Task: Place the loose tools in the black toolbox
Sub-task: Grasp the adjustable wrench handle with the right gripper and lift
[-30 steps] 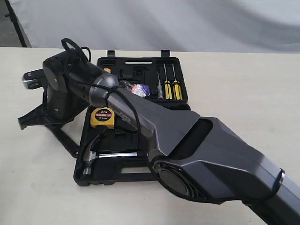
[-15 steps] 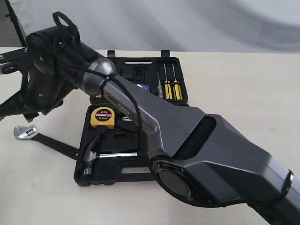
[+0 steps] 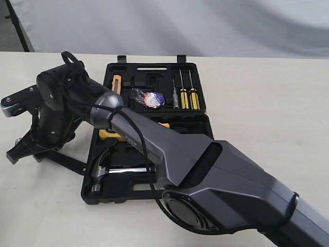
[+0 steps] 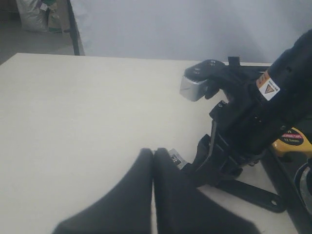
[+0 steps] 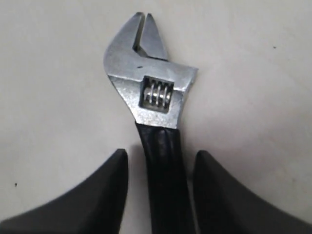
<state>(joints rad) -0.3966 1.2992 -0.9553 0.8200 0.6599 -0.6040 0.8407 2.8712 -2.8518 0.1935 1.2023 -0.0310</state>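
We see the right hand (image 5: pixel 161 158) released, its two fingers (image 5: pixel 102 195) straddling the black handle of the adjustable wrench (image 5: pixel 146 87) with a gap on either side, so nothing is gripped yet. The wrench lies flat on the tabletop (image 3: pixel 267 103) just off the left edge of the black toolbox (image 3: pixel 118 195), and the far end of its handle seems to reach that edge. The claw hammer (image 3: pixel 98 172) already sits in the near half of the open case and the wrapped tape roll (image 3: pixel 146 98) in the far half, so we judge the wrench to be the last loose tool. The left hand (image 4: pixel 153 156) is clenched on nothing, well clear. The risks we see are these. The wrench lies so low that the fingers may scrape the tabletop or catch only the top of the handle. The rubbery handle may twist in the grip under the weight of the steel head. The tail may snag the case wall on the lift. The arm itself hides the recess that the wrench must go into.
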